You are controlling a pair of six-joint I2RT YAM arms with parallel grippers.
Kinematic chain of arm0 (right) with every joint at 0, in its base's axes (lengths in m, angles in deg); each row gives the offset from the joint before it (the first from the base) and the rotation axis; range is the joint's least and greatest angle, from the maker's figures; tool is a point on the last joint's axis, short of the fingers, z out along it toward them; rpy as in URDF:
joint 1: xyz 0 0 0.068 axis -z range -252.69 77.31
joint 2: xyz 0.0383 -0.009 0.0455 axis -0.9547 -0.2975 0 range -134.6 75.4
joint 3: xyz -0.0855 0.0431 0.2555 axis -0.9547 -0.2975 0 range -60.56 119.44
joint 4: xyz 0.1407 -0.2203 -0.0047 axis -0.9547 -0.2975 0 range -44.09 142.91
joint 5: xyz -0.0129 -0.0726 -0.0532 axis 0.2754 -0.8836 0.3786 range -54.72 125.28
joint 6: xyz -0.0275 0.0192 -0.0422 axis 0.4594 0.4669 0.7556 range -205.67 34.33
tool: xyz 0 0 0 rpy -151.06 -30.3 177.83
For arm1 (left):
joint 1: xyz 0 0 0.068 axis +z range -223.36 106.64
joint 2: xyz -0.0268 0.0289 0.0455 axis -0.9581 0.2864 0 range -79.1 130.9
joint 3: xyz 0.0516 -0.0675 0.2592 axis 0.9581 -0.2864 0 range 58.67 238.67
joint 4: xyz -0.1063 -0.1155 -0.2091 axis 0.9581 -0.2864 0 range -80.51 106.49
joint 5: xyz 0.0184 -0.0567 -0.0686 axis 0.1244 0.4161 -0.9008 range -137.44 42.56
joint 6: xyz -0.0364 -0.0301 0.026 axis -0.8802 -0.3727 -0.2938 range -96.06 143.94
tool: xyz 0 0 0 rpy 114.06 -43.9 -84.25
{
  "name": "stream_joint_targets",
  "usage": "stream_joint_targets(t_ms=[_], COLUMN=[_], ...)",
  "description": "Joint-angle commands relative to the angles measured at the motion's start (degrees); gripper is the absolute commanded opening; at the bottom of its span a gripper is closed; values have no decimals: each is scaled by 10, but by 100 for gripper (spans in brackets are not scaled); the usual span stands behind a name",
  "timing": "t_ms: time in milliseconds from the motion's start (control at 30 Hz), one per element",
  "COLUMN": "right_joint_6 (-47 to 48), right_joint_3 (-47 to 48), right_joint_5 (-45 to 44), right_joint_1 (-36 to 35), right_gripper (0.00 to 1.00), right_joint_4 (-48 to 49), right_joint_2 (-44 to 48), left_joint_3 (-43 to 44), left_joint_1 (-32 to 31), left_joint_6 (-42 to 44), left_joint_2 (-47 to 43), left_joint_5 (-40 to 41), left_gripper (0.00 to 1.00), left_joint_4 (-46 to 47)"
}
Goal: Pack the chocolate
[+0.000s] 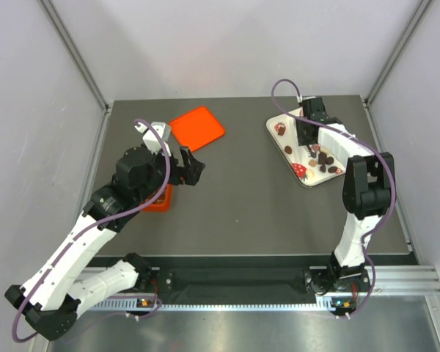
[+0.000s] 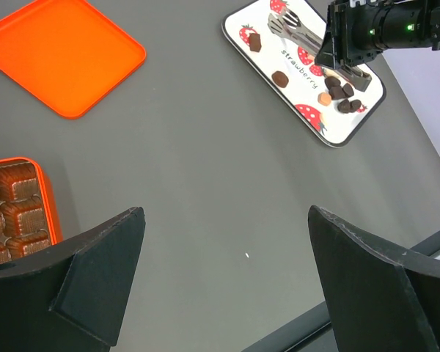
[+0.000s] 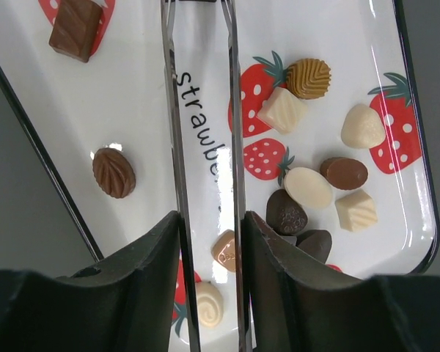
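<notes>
The chocolate [image 3: 286, 214] sits on a white tray [image 1: 302, 178] printed with strawberries, up in the far right corner of the desk [image 1: 249, 205]. Most of the pieces, dark brown and pale cream, are bunched at the tray's near end, some touching each other. A few brown ones lie apart toward the far end.

The right tool [image 3: 210, 220] hangs over that tray with its fingers pressed in from both sides on a pair of metal tongs [image 3: 235, 110]. The two thin arms of the tongs run close together with a narrow gap between them. A caramel-coloured piece shows in that gap close to the fingers, and I cannot tell whether the tongs have hold of it.

The left tool [image 2: 226, 220] is spread wide and holds nothing. It hovers above bare desk left of the middle. Just beside it, toward the left edge, lies an orange-red box [image 2: 18, 209], its square compartments showing ribbed brown. A flat orange lid [image 1: 196, 126] lies apart from the box, nearer the far edge.
</notes>
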Motion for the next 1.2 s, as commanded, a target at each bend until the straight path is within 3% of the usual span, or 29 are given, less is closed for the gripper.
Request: stream_joint_targets(t_ms=[0, 200, 467, 867, 1000, 1167], right_joint_6=[-5, -8, -34, -75, -111, -177], right_joint_3=[36, 33, 26, 15, 7, -14], right_joint_5=[17, 19, 24, 67, 107, 124], right_joint_1=[10, 11, 11, -3, -43, -161], right_gripper=[38, 33, 31, 30, 30, 30], right_joint_4=[28, 24, -7, -33, -27, 40], right_joint_2=[0, 16, 69, 150, 183, 211], left_joint_3=[26, 58, 179, 255, 296, 315], left_joint_1=[2, 2, 2, 2, 2, 2], left_joint_6=[4, 12, 38, -22, -30, -48], left_joint_2=[-1, 17, 84, 100, 77, 31], left_joint_5=[-3, 6, 45, 6, -13, -28], left_gripper=[97, 97, 96, 95, 95, 95], left_joint_4=[13, -7, -68, -103, -101, -80])
